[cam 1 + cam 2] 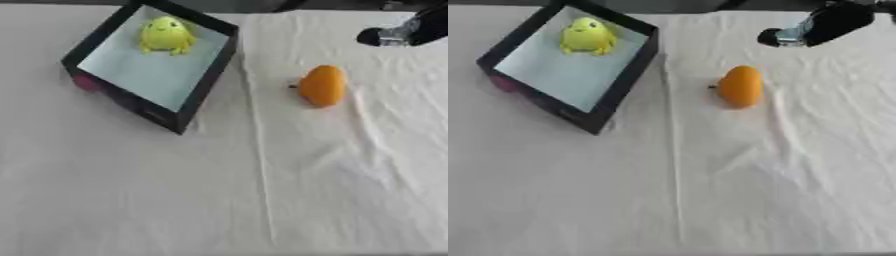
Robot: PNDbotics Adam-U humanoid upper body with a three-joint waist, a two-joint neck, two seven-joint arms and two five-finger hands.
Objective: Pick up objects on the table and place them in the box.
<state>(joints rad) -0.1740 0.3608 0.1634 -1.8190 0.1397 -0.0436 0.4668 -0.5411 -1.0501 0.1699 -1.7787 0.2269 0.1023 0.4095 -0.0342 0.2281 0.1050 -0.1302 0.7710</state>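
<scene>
1. Right eye view: the right hand [820, 25] shows more fully at the upper right; the left eye view cuts it at the frame edge.
2. The hand hangs above the bench [710, 190], up and right of the orange fruit [740, 86]; it is released, not clenched.
3. A yellow toy [165, 35] sits in the black box [210, 75], upper left.
4. The left hand is out of frame.

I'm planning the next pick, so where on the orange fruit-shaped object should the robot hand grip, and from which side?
Probably across the orange object's wider middle, coming from above with the right robot hand, which hangs just beyond it. It lies alone on the cloth, long axis running left to right, sides unobstructed.
</scene>
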